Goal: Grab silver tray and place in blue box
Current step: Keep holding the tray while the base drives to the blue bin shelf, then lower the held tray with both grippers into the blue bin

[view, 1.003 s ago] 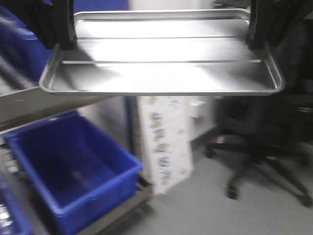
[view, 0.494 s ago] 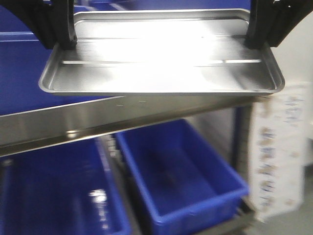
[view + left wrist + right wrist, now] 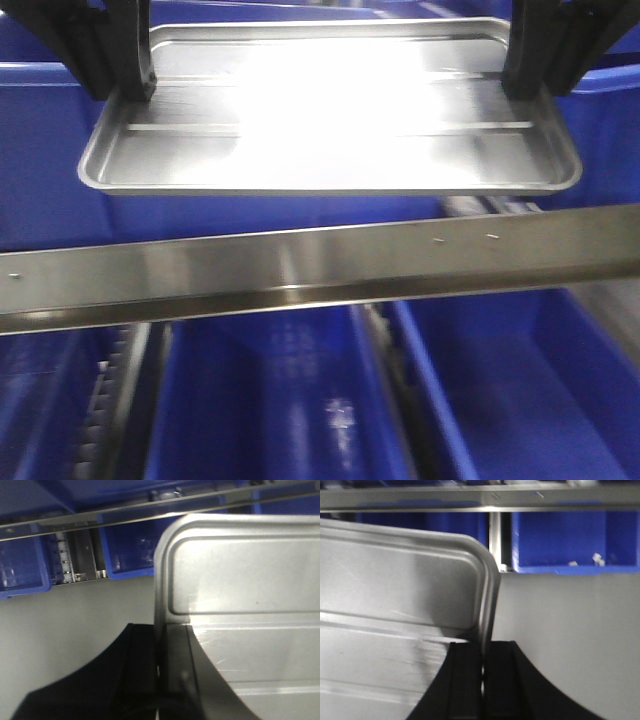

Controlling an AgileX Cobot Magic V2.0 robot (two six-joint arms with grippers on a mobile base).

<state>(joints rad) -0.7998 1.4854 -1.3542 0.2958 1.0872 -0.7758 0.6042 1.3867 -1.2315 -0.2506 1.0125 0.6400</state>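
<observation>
Mirror-bright metal fills the upper half of the front view: the silver tray (image 3: 330,120) hangs in the air, carried level between the two arms and resting on nothing. Its long axis runs side to side across the robot, and each short end is pinched by one arm. The left gripper (image 3: 125,70) is closed onto the left end's raised rim, and the left wrist view shows its black jaws meeting on that rim just behind a rounded corner. The right gripper (image 3: 530,65) is clamped the same way on the opposite end, with the rim standing up between its jaws in the right wrist view. Neither arm is nearer than the other, since both share the load.

The relation that matters is the one straight ahead. Directly beyond the tray stands the wall of a blue box (image 3: 50,190) on the upper tier of a rack, its lighter rim at about the height of the tray, so the opening seems to lie ahead of the grippers rather than beneath them. A steel shelf rail (image 3: 320,265) crosses below the tray, apart from it, and more blue crates (image 3: 260,400) sit under that rail. Which crate is meant cannot be told.

The tray is shallow, with rounded corners, a low rolled rim and two long ridge lines along its floor. A strong glare whitens its middle, and fine scratches show near the jaws
</observation>
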